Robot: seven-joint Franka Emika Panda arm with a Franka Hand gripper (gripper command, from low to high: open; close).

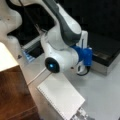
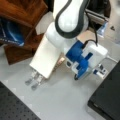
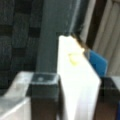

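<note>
The hand (image 3: 75,100) is clamped on a small white object (image 3: 75,82), one finger (image 3: 43,97) at nine o'clock of it. In both front views a white slab lies on the grey tabletop (image 2: 62,100), a wooden shelf (image 2: 22,30) on the left.

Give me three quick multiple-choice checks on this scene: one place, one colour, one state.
1. In a front view, where is the wooden shelf?
A. bottom left
B. top right
C. centre

2. What colour is the mount on the arm's wrist?
A. red
B. blue
C. green

3. In the wrist view, how is the small white object placed?
A. lying flat, apart from the hand
B. between the hand's fingers
C. out of sight

Answers:
1. A: the wooden shelf fills that corner.
2. B: the mount is plainly blue.
3. B: the small white object sits in the hand, with a dark finger on each side.
</note>
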